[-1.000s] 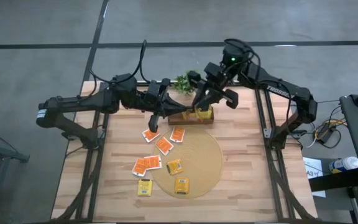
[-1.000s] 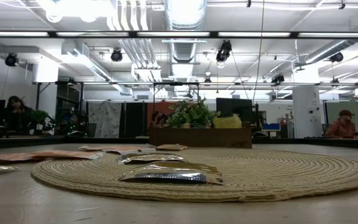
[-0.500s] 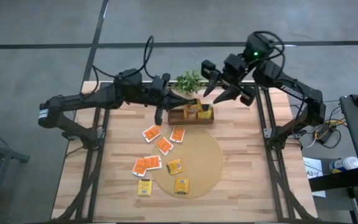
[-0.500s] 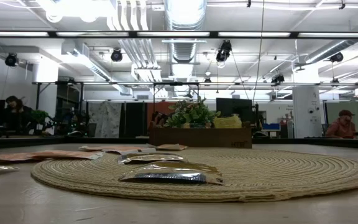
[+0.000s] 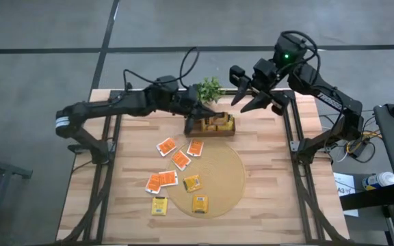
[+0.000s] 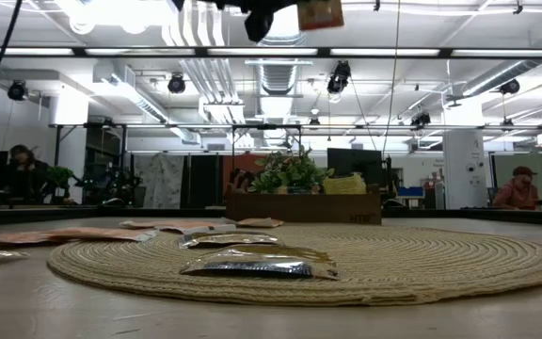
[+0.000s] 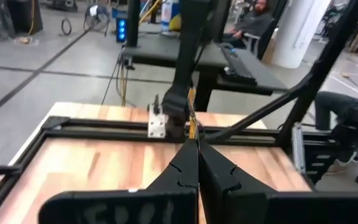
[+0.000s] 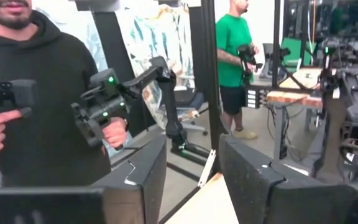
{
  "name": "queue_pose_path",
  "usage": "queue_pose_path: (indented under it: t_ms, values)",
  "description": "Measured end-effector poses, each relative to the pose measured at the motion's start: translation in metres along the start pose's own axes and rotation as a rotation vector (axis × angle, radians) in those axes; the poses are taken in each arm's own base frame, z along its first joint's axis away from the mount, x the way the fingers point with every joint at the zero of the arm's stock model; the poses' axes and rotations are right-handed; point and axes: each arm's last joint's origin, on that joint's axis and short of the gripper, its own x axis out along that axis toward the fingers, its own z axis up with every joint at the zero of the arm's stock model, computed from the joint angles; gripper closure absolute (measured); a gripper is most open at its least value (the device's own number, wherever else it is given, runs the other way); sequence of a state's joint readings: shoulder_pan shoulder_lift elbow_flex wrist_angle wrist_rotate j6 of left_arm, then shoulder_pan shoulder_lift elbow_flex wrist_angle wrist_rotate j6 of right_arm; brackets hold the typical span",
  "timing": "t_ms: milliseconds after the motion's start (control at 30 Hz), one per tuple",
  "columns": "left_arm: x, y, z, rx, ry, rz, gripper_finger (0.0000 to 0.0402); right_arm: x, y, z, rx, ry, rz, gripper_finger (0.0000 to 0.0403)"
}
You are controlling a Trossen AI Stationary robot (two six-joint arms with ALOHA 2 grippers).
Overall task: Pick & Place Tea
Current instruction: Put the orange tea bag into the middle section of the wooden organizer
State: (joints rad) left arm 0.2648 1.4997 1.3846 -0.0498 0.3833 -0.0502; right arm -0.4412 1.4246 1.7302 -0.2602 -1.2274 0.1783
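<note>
My left gripper (image 5: 195, 117) hangs over the left end of the wooden box (image 5: 211, 130), shut on a yellow tea packet (image 6: 320, 13). In the left wrist view that packet shows only as a thin edge. Yellow tea packets (image 5: 219, 123) stand in the box. Orange tea (image 5: 180, 158) lies flat on the table, and yellow tea (image 5: 200, 203) lies on the round woven mat (image 5: 228, 171). My right gripper (image 5: 250, 90) is raised beyond the box's far right corner. It is open with nothing between its fingers (image 8: 247, 180). My left gripper pinches the yellow tea packet between its two shut fingers, and the packet's thin edge (image 7: 192, 127) sticks out past the fingertips. The fingers reach about level from the table's left. The packet is lifted clear, high above the table.
A small green plant (image 5: 209, 87) stands just behind the box. The right arm's frame rail (image 5: 287, 123) runs along the table's right side. Beyond the table, a person in a black hoodie (image 8: 36, 106) holds handsets, and another in a green shirt (image 8: 232, 43) stands farther back.
My left gripper has lowered the yellow packet, moving it slightly toward the table's far right, ending over the box's left end. My right gripper has drawn back from the box, up and toward the far right corner. Yellow packets stay in the box.
</note>
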Motion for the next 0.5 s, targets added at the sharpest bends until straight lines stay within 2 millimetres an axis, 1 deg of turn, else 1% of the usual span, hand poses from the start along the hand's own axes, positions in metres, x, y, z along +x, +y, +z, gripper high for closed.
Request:
queue_pose_path:
  t_ms: [200, 367, 500]
  values:
    - [0.010, 0.008, -0.027, -0.059, 0.057, 0.012, 0.0401, 0.001, -0.005, -0.009, 0.041, 0.032, -0.005, 0.0268]
    - [0.006, 0.013, -0.050, -0.092, 0.007, 0.022, 0.0401, 0.001, -0.005, -0.011, 0.025, 0.040, -0.005, 0.0275]
    - [0.001, 0.024, -0.074, -0.124, -0.020, 0.062, 0.0401, 0.001, -0.006, -0.011, 0.027, 0.041, -0.005, 0.0278]
